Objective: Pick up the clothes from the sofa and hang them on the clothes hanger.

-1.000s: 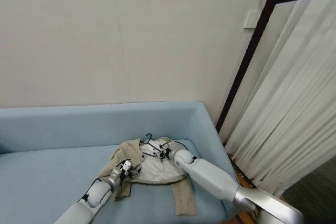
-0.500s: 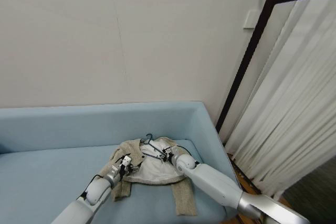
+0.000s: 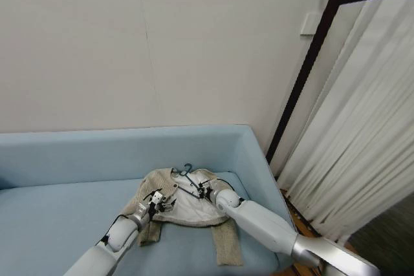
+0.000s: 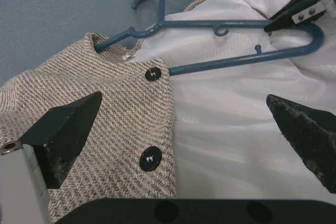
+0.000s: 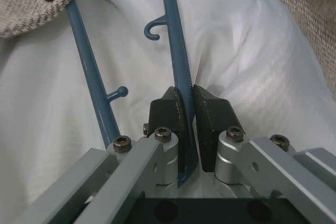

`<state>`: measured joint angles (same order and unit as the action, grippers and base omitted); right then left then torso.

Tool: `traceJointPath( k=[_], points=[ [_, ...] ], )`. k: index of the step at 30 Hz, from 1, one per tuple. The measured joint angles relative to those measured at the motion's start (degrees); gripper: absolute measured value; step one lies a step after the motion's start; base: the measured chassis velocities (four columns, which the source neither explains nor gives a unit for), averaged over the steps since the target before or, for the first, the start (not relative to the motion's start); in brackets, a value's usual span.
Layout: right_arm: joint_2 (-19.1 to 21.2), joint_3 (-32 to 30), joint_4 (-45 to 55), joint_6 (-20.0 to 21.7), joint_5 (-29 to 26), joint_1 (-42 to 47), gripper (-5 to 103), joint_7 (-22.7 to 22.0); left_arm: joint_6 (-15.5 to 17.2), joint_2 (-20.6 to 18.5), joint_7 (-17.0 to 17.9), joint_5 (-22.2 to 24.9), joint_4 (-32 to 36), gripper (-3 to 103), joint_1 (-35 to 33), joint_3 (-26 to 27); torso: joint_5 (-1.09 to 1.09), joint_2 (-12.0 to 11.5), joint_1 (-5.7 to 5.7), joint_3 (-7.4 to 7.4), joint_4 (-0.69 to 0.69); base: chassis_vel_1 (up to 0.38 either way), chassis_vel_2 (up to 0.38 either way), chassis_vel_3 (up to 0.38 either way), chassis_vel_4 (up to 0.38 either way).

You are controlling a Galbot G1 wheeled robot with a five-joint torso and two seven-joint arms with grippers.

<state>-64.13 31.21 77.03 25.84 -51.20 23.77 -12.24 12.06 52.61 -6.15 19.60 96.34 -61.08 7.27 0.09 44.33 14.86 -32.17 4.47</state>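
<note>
**Item:** one tweed jacket [image 3: 187,210] with white lining, lying open on the seat of the blue sofa [image 3: 65,153], near its right end.
**With it:** one blue hanger [image 4: 231,24] resting on the lining, one end tucked under the tweed collar, hook toward the backrest.
**Fastenings:** two dark buttons [image 4: 153,74] counted on the front panel.
**Destination:** one dark clothes rack [image 3: 304,75], standing beside the sofa, well apart from the jacket.
**Right gripper** [image 5: 187,95]: fingers pinched tight on one bar of the hanger.
**Left gripper** [image 4: 185,97]: fingers spread wide, holding nothing, poised over the buttoned panel and lining.
**Handling note, as judged:** raise the bar slowly and level so the jacket does not slide off. The left fingers would do best to take a fold of tweed, not the slick lining.
</note>
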Motion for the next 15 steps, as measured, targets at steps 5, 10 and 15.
traceJointPath(
  k=[5, 10, 15],
  points=[
    [1.81, 3.34, 0.72, -2.71, 4.71, -2.67, 7, 5.41, -0.04, 0.48, -0.05, 0.0, -0.27, 100, -0.05, -0.02, 0.0, 0.0, 0.0, 0.01, 0.0, 0.0, 0.0, 0.0, 0.0],
    [3.48, 7.31, -1.15, -9.71, 14.46, -5.36, 7, 14.05, -0.06, 0.82, -0.06, 0.01, -0.29, 100, -0.02, -0.05, 0.0, 0.0, 0.0, 0.01, 0.0, 0.0, 0.0, 0.0, 0.0],
    [4.14, 9.83, -2.73, -14.97, 18.53, -7.47, 7, 19.63, -0.02, 1.0, -0.06, 0.03, -0.27, 100, 0.17, 0.26, 0.0, 0.0, 0.0, 0.01, 0.01, 0.0, 0.0, 0.0, 0.0]
  ],
)
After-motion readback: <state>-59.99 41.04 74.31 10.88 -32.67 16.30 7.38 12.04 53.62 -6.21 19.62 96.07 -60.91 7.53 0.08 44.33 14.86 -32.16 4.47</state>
